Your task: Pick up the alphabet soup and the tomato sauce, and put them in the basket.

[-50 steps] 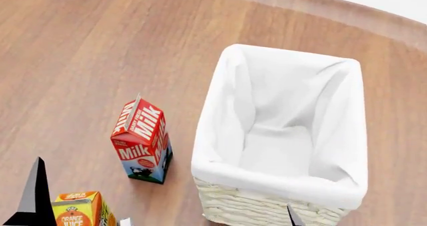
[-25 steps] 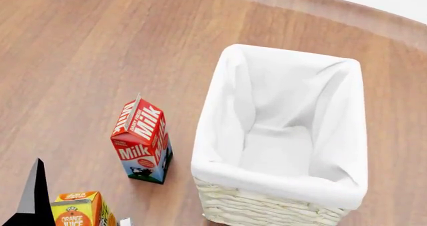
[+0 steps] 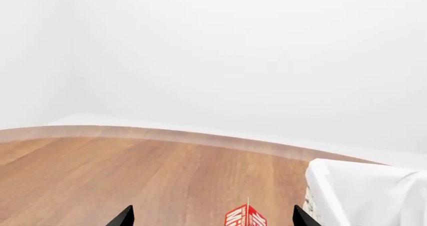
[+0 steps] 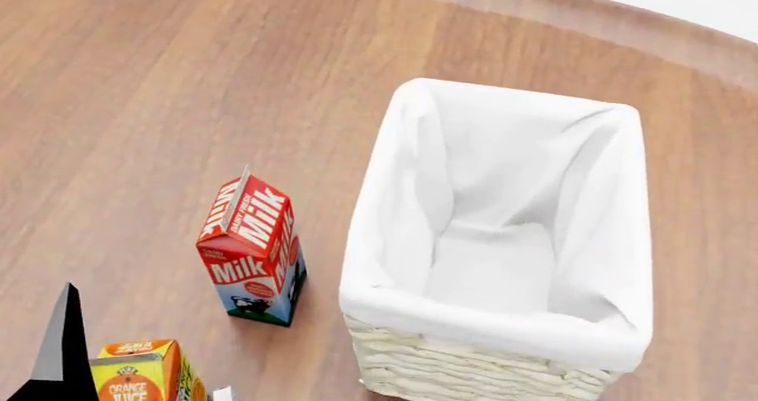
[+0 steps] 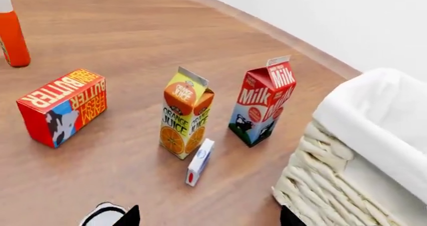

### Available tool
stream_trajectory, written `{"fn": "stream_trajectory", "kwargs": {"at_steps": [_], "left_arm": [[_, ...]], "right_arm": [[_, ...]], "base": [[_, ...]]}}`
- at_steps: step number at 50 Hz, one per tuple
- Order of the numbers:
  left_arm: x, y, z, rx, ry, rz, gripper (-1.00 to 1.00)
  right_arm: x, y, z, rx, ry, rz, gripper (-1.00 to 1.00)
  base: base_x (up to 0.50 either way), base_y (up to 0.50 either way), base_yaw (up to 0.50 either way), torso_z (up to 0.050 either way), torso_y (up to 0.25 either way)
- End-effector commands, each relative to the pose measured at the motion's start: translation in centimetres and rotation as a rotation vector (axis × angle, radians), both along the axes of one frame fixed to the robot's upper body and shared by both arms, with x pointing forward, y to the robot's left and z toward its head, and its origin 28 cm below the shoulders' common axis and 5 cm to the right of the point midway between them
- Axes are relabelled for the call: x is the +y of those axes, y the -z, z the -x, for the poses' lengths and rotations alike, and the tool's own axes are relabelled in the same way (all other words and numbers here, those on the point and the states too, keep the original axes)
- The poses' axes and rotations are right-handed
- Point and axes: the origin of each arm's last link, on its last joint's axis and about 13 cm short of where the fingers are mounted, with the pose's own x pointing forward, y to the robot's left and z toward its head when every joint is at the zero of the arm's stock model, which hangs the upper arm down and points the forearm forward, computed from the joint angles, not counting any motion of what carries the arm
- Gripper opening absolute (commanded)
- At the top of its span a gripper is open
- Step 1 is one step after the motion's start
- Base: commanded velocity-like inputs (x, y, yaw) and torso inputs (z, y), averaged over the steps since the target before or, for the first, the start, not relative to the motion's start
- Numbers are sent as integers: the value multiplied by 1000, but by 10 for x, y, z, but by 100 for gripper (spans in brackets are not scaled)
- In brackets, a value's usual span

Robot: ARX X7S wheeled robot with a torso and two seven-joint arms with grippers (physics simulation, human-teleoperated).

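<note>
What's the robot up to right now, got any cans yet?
Both grippers' fingers apart, nothing between them. Basket looks empty. Neither can clearly in view. Milk carton and orange juice carton stand beside the basket.

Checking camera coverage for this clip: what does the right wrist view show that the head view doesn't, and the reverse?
Only the right wrist view shows the butter box, the orange bottle and the small flat carton lying by the juice. Only the head view shows the basket's unfilled white-lined interior. Both show the milk carton, the orange juice carton, the basket and the wooden table. Only the right wrist view shows part of one can.
</note>
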Motion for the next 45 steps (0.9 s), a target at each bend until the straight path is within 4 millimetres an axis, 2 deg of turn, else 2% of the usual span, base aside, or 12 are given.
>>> {"fn": "stream_trajectory", "kwargs": {"at_steps": [1, 15, 35, 37, 45], "left_arm": [[1, -2, -5, -42, 9, 32, 100], [1, -1, -6, -42, 7, 27, 100], [1, -1, -6, -37, 11, 25, 100], [1, -1, -6, -37, 11, 25, 100], [1, -2, -6, -38, 8, 27, 100]], "right_arm": [[5, 1, 5, 39, -106, 0, 100], [4, 3, 6, 136, -131, -30, 100], [6, 14, 13, 285, -71, 72, 100], [6, 16, 13, 340, -48, 123, 100], [7, 15, 14, 394, -55, 128, 100]], "base": [[0, 0, 0, 0, 0], [0, 0, 0, 0, 0], [0, 0, 0, 0, 0], [0, 0, 0, 0, 0], [0, 0, 0, 0, 0]]}}
